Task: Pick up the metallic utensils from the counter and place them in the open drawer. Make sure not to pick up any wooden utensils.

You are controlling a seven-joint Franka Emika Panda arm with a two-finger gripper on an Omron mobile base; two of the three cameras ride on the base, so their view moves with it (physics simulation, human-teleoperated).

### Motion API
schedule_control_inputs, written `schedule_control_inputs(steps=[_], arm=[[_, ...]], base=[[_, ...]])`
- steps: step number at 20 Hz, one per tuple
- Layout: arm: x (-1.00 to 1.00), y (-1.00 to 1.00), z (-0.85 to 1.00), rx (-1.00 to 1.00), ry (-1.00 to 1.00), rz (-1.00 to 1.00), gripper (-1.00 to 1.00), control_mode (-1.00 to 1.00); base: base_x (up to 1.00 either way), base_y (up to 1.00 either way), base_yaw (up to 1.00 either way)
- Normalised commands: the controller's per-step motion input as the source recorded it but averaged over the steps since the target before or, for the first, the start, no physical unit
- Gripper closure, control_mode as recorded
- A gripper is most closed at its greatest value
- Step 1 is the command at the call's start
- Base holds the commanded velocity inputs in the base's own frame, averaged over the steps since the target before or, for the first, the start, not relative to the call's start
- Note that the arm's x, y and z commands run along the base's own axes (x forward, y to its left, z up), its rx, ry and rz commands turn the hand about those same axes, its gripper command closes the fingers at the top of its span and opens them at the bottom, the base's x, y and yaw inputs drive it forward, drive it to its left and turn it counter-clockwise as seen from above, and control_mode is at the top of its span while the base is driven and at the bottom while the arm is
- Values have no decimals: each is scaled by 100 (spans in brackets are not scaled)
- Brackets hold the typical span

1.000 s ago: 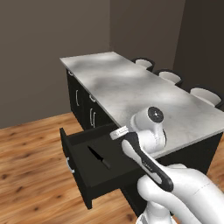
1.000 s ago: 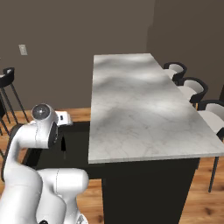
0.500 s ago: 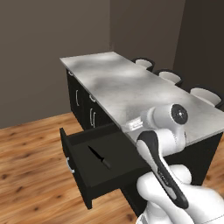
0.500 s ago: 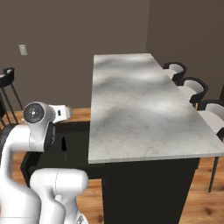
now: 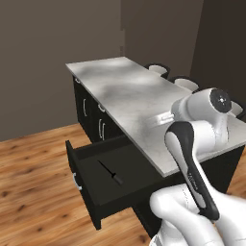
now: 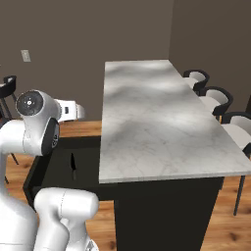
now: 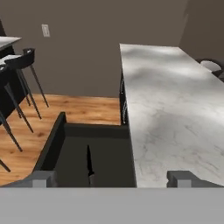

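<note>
While the counter [image 5: 125, 91] runs long and pale across the frame, the drawer [image 5: 91, 192] stands pulled out at its side, black inside. Knife [image 7: 89, 164] lies flat on the drawer floor, roughly side to side. Gripper [image 7: 112, 178] hangs above the drawer-counter edge, fingers [image 7: 43, 178] spread wide, holding nothing; knife sits below and between them, nearer the left one, not touching.

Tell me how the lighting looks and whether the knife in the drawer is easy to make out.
Left base view: soft mottled light on the counter, knife faint against the dark drawer. Hand view: same low contrast, slightly blurry.
</note>
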Motion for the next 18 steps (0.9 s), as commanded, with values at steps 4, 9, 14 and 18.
schedule_control_inputs(steps=[4, 9, 14, 18], arm=[[-49, -23, 2, 0, 3, -9, -100, -100], [-49, -17, 0, 0, 0, -10, -100, -100], [-28, -4, 0, 0, 6, -11, -100, -100], [0, 0, 0, 0, 4, 0, -100, -100]], base=[[0, 0, 0], [0, 0, 0], [0, 0, 0], [0, 0, 0]])
